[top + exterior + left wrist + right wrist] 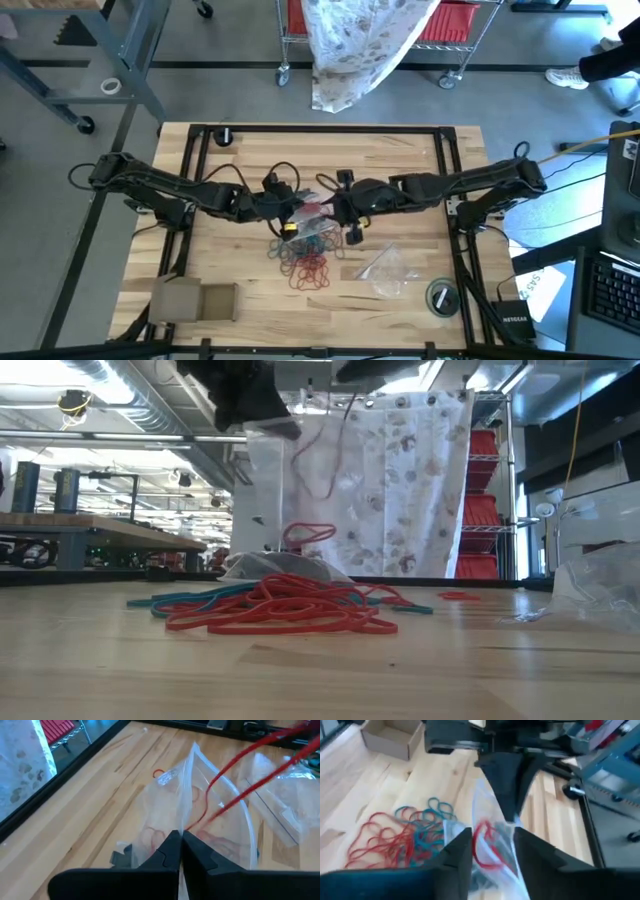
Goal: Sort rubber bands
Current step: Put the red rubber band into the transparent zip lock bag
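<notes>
Above pile (308, 262) — left hand (181, 851) pinches bag (200, 815) | right hand (492, 851) apart (red band (485, 847) between)

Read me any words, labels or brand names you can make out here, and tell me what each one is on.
"NETGEAR": white letters on the small black box off the table's right edge, only just readable.
White paper beside it: print too blurred to read.
Clear plastic bags, rubber bands, cardboard box: no text visible.

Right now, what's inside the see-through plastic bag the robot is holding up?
Red rubber bands show through the clear plastic bag, one long red loop trailing out of its mouth. The bag's crinkled bottom hides whether other colours are inside.
</notes>
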